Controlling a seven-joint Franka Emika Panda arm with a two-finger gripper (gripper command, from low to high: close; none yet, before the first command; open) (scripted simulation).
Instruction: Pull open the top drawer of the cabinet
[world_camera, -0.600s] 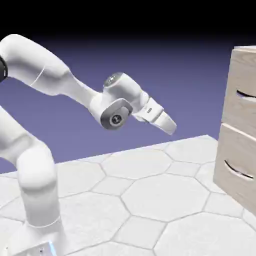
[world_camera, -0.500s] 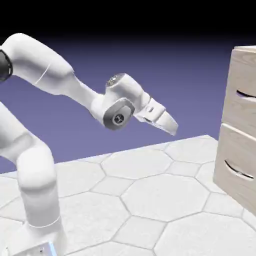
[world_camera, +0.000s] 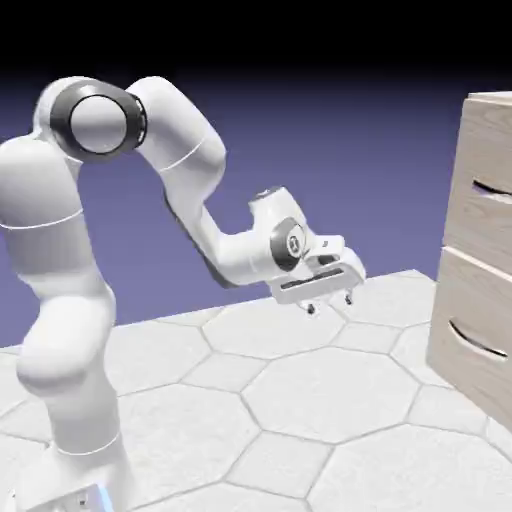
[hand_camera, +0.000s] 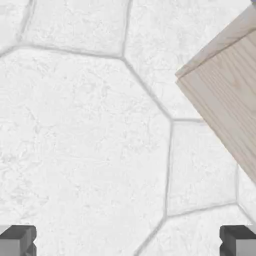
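Hanging with jaws spread wide and empty, claw (world_camera: 329, 302) pointing down at the tiled table (world_camera: 300, 390), top drawer (world_camera: 488, 190) sitting well off ahead and higher, risking hooking the lower drawer (world_camera: 476, 340) handle or bumping the cabinet (hand_camera: 227, 85) edge.

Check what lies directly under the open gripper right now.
Under the gripper only bare white hexagon-tiled table shows, with a corner of the cabinet off to one side. Nothing sits between its fingertips. The drawers' insides are hidden.
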